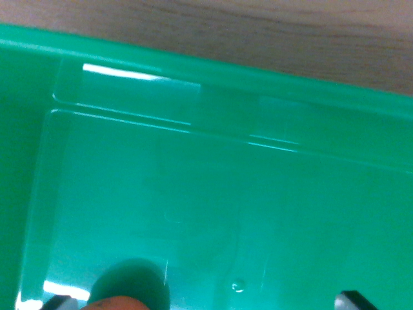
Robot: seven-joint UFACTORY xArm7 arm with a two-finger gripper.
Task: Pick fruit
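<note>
One fruit in the green bin

One orange fruit point(113, 302) peeks in at my near left, in the green bin point(213, 213). My gripper point(206, 302) tips sit wide apart on both sides; they do not squeeze it. My gripper is already open.

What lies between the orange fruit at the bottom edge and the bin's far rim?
Only bare green bin floor between the fruit and the rim, in the wrist view.
</note>
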